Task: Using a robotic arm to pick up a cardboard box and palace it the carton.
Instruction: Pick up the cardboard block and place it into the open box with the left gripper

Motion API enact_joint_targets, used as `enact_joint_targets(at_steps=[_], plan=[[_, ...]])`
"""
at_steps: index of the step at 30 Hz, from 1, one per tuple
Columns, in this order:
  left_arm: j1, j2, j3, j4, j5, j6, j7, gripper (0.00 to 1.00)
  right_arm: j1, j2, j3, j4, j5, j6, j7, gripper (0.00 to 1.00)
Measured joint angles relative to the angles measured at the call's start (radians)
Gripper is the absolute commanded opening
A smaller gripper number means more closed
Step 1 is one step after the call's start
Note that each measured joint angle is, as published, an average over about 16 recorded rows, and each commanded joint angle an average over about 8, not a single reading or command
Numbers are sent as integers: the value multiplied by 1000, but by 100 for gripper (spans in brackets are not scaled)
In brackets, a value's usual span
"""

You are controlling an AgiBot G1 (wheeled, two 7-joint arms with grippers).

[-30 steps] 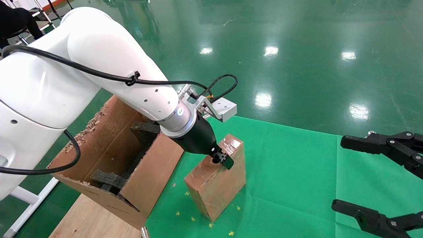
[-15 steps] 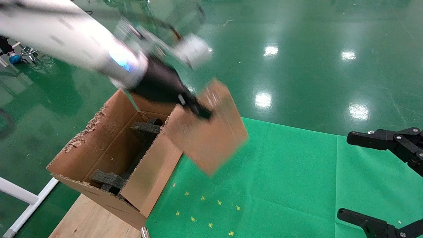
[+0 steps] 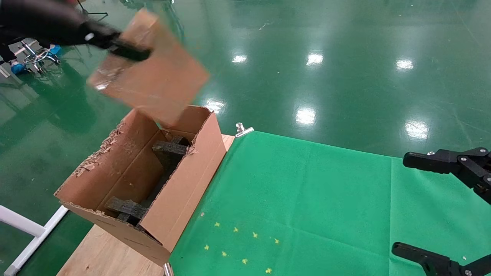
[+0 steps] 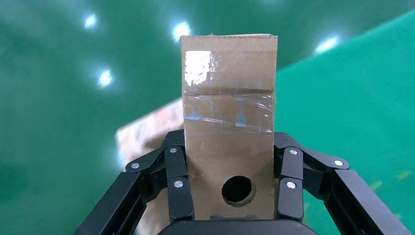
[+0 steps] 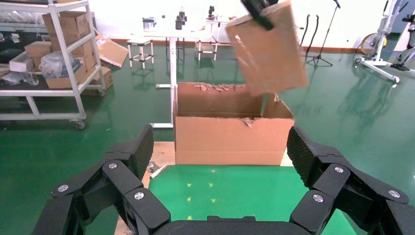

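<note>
My left gripper (image 3: 128,51) is shut on the cardboard box (image 3: 151,74), a slim brown taped box, and holds it high in the air above the far end of the carton (image 3: 184,195). In the left wrist view the box (image 4: 229,107) sits between the two black fingers (image 4: 178,183), its round hole near the palm. The carton is large, with torn rims and black foam blocks (image 3: 168,151) inside, and stands at the left edge of the green cloth. The right wrist view shows the box (image 5: 268,46) above the carton (image 5: 230,139). My right gripper (image 3: 441,209) is open and empty at the far right.
A green cloth (image 3: 307,199) covers the table, with small yellow marks (image 3: 238,245) near the front. Bare wood (image 3: 96,253) shows beside the carton. A metal clip (image 3: 242,130) holds the cloth's far corner. Shelving with boxes (image 5: 58,54) stands across the room.
My left gripper has lifted the cardboard box off the green cloth and swung it up and to the left, from beside the carton to above its far end. The right gripper stayed nearly still.
</note>
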Motion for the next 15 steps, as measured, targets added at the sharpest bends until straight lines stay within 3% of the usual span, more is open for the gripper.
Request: enact_joint_targets(at_steps=[7,15], plan=[[20,24,43,267,60,-50,214,0,0,0,0,0,0,0,0,100],[74,100,74,568,97,-186,394,0,0,0,0,0,0,0,0,100]])
